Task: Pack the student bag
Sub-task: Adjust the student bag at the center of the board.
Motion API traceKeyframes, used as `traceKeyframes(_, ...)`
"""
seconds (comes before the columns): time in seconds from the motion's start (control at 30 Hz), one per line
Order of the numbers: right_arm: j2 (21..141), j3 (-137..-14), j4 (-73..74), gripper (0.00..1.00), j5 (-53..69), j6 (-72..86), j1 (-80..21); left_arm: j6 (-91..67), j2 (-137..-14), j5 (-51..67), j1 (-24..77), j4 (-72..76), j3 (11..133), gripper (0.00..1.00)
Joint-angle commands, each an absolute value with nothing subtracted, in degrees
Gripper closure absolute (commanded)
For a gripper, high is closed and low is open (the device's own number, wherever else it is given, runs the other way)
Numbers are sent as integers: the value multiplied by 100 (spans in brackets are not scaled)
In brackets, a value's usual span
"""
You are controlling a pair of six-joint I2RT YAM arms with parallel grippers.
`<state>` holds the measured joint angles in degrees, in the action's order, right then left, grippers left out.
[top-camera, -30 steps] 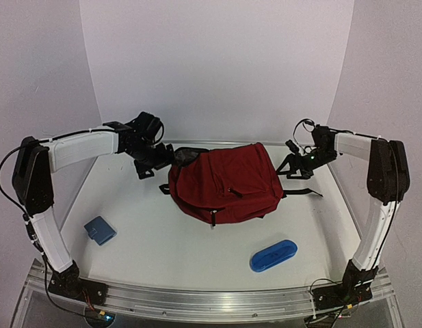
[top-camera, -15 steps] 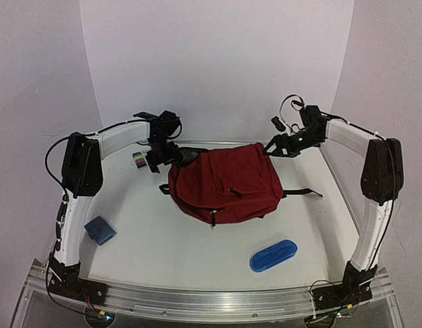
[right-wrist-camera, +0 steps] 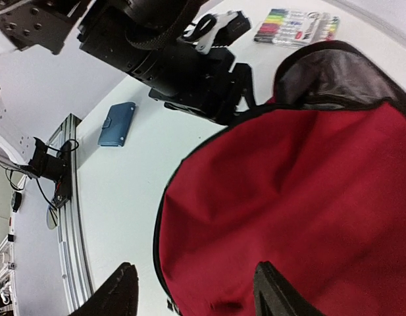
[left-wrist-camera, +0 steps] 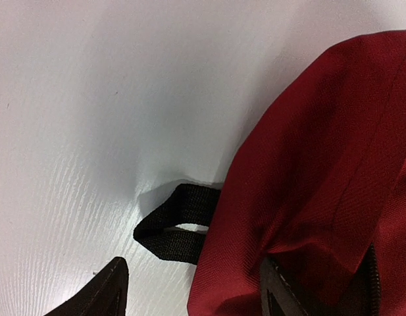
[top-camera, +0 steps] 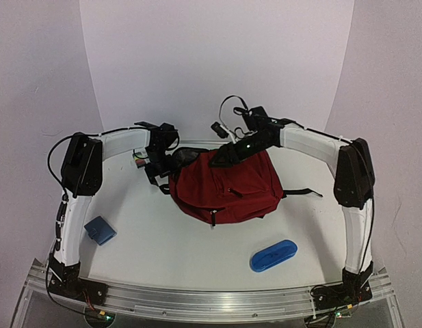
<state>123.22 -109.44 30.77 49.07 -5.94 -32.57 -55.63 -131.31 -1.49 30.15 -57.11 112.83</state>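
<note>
A glossy white tabletop (top-camera: pixel 149 232) sat inside pale curved walls (top-camera: pixel 217 61), with the dark red soft fabric backpack (top-camera: pixel 224 186) lying centre-rear. The left gripper (left-wrist-camera: pixel 189 293) and right gripper (right-wrist-camera: pixel 196 293) hung at its rim with jaws apart, fingertips cropped in the wrist views.

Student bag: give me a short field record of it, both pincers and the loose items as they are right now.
bag: student bag lying mid-table, mouth open at its far left corner, grey lining showing
left pincer: jaws apart, straddling the bag's edge beside a black strap loop
right pincer: jaws apart, over the red fabric near the mouth
loose items: blue oblong case front right; blue wallet front left; marker pack far left, beyond the bag's mouth
</note>
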Motion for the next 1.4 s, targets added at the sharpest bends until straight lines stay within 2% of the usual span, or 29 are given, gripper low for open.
traceKeyframes(0.0, 12693, -11139, 2509, 47, 4693, -68, -3485, -5451, -12514, -118, 3069, -5322, 11011, 29)
traceKeyframes(0.23, 13021, -11148, 2025, 59, 4169, 655, -3663, -5367, -12052, -601, 3017, -5147, 11144, 23)
traceKeyframes(0.5, 13289, -11024, 1409, 65, 3668, 1329, -3775, -5185, -12480, -626, 2859, -5149, 11758, 19)
traceKeyframes(0.97, 13429, -11141, 1142, 71, 3223, 1759, -4003, -5091, -13369, -143, 2796, -5226, 11998, 27)
traceKeyframes(1.13, 13630, -11130, 1126, 76, 2928, 1716, -4006, -5122, -13109, 99, 2810, -5230, 11527, 36)
traceKeyframes(1.3, 13724, -11016, 1107, 79, 2536, 1354, -4020, -5010, -12778, 495, 2943, -5313, 11003, 60)
traceKeyframes(1.37, 13757, -10983, 1115, 80, 2394, 1225, -4026, -4984, -12650, 592, 3014, -5353, 10856, 74)
